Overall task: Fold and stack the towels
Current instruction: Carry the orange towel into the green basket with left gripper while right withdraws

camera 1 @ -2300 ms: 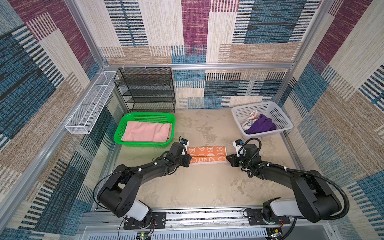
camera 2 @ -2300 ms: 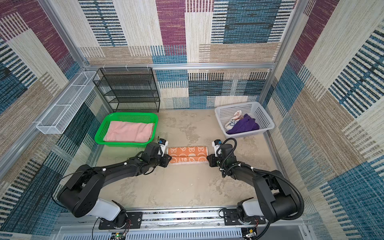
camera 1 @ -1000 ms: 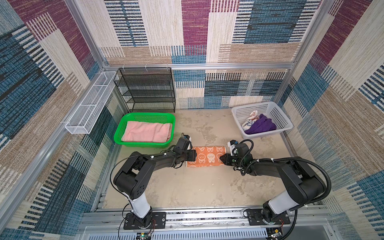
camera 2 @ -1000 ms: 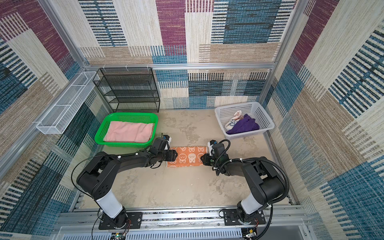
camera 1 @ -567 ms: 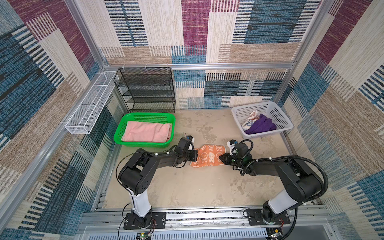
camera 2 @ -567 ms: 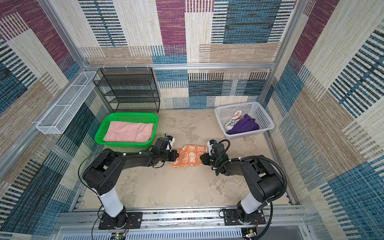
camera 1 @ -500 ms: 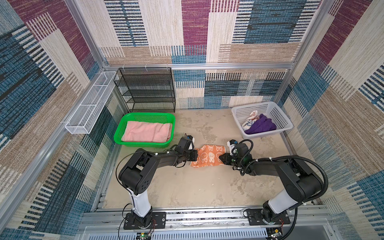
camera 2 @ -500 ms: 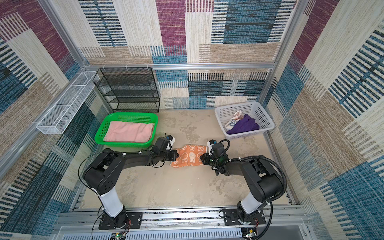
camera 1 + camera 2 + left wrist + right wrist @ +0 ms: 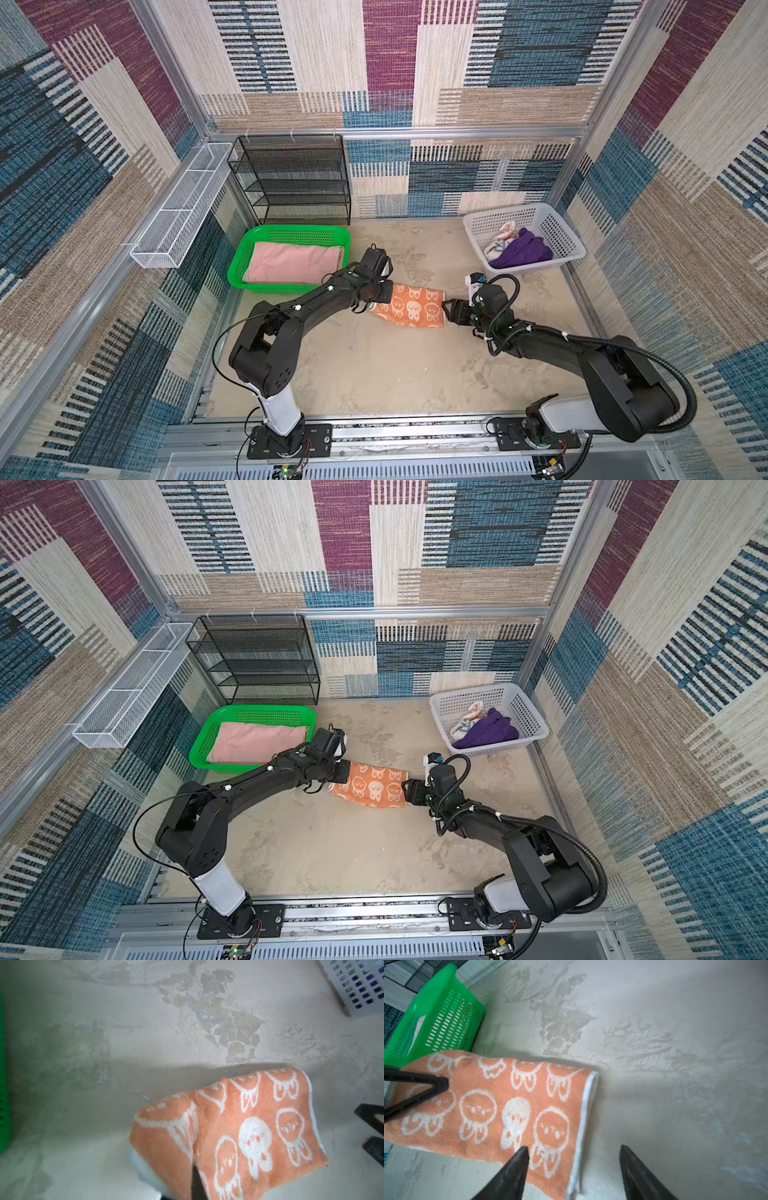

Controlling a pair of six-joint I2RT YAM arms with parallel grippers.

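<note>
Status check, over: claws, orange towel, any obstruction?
Left claw shut on orange towel, one end raised. Right claw open at opposite end. Towel folded. Green basket near left claw.

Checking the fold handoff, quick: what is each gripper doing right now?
Left gripper: closed, pinching the orange towel.
Right gripper: open, fingers apart on either side of the towel's white edge, gripping nothing.

orange towel (image 9: 411,309) with white cartoon faces, plain pink towel (image 9: 293,264), purple towel (image 9: 521,251), green basket (image 9: 291,230), white basket (image 9: 498,220).
</note>
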